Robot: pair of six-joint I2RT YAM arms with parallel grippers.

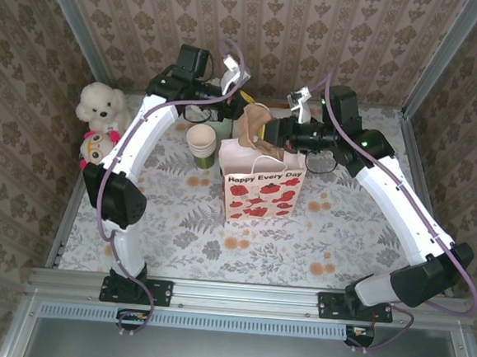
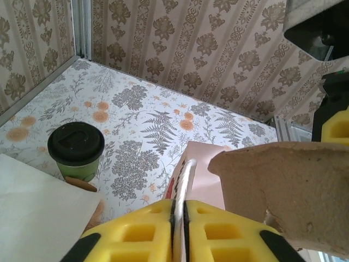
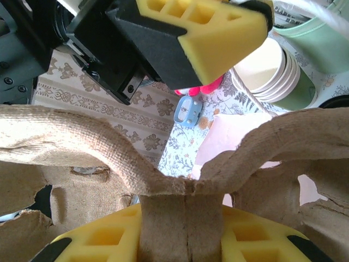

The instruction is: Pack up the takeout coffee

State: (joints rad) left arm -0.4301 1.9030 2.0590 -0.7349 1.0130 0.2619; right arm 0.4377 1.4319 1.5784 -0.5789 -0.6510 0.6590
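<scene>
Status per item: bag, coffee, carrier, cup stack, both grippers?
paper bag: upright, top open
bag handle: pinched, pulled up
takeout coffee: upright, black lid on, outside the bag
cup carrier: lifted, by the bag's mouth
stack of cups: upright, nested
left gripper: shut on bag handle
right gripper: shut on cup carrier

Both my arms meet over the paper bag in the middle of the table.

The paper bag (image 1: 262,189), white with red fruit and "Happy Every Day" on its front, stands upright mid-table (image 1: 177,223). My left pincer (image 1: 243,103) and right pincer (image 1: 269,131) come together above the bag's far rim, with a brown cardboard carrier (image 1: 256,118) between them. A stack of green cups (image 1: 200,139) stands just left of the bag. A white plush dog (image 1: 100,101) and a small doll (image 1: 99,147) sit at the left edge, near the far-left corner.
</scene>
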